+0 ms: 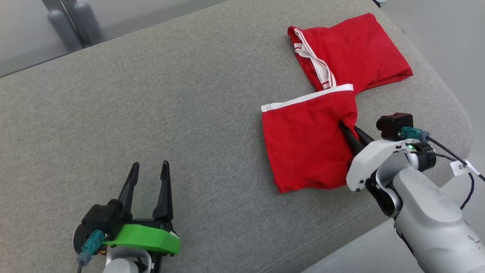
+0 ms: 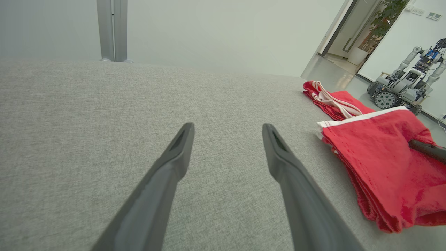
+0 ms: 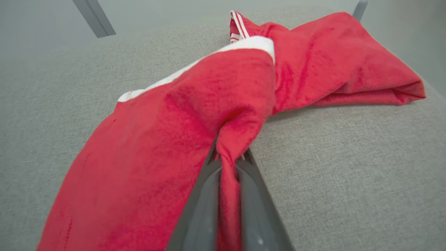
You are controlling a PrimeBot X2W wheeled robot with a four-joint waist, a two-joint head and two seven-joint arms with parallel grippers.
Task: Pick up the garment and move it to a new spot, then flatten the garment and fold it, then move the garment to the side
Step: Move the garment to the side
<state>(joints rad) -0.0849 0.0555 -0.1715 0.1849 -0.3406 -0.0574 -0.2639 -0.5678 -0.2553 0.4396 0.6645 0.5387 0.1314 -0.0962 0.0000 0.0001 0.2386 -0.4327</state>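
- Two folded red garments are near the right edge of the bench (image 1: 182, 98), by its rounded corner.
- Right pincer (image 1: 350, 131) is clamped on a fold at the front garment's right side.
- Left pincer (image 1: 150, 166) is spread wide, holding nothing, with broad grey upholstery around it.
- Beyond: pale floor and a wheeled robot (image 2: 406, 87).
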